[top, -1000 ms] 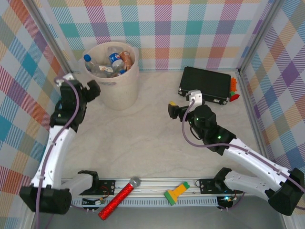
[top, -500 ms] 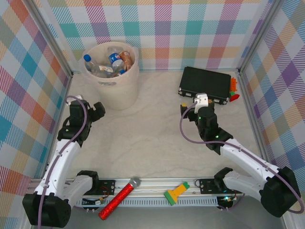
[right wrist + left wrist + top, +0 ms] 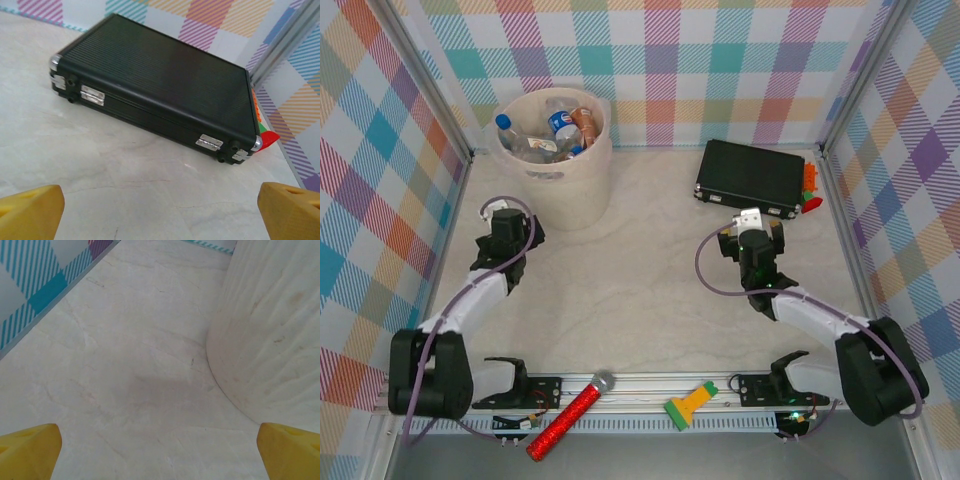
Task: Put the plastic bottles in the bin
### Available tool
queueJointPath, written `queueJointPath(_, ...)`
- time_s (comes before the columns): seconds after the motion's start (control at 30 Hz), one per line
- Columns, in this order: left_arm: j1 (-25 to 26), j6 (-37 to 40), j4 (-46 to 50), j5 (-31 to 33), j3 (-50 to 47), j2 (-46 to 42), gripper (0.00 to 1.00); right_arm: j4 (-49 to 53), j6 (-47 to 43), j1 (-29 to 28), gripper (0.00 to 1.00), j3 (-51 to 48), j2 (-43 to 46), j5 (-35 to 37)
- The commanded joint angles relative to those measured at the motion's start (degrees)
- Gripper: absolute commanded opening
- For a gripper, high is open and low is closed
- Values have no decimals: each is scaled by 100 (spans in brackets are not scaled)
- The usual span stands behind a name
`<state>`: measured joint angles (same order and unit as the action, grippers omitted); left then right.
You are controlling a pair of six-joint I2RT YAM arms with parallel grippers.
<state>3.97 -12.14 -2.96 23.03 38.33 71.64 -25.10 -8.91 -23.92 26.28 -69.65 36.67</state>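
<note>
Count from top view: one bin [image 3: 556, 190], cream and round, at the far left of the table [image 3: 640, 290]. Plastic bottles [image 3: 563, 124] lie heaped inside it; at least four can be told apart (blue caps, one blue label, one red-brown label), but the full number cannot be told. No bottle lies on the table. One black case [image 3: 750, 172] at far right, with small orange and red bits [image 3: 809, 190] at its right end. One red glitter microphone [image 3: 570, 412] and one green-and-yellow tool [image 3: 689, 405] on the front rail.

Writing: none legible on labels or case; too small.

Left gripper [image 3: 523, 232]: jaws wide apart, nothing between them, low over the table just beside the bin wall. Right gripper [image 3: 750, 242]: jaws wide apart, empty, facing the case's latched side.

Change from a second ago: both arms have folded down and back towards their bases; the left gripper dropped from rim height, the right swung towards the case. Bin contents unchanged.
</note>
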Motion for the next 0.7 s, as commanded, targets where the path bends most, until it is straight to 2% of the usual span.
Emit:
queueJointPath(0.0,-36,458,-1205,219,-249,431,99,-881,-105,133,99,-142,-305,-33)
queueJointPath(0.17,-36,669,-2887,-140,-1003,930,100,-2129,-32,433,99,-598,-692,-297)
queueJointPath(0.23,-41,620,-3242,-13,-1134,1083,99,-2268,95,667,99,-635,-801,-692)
queueJointPath(0.4,7,1101,-4176,-1011,-1398,1579,100,-2785,99,1046,99,-688,-1317,-1363)
queueJointPath(0.5,73,1213,-5114,-1000,-1695,1914,100,-2954,-10,1070,99,-664,-1497,-1609)
queueJointPath(0.67,63,1214,-4788,-1128,-1582,1855,99,-2558,175,1323,99,-573,-1390,-2109)
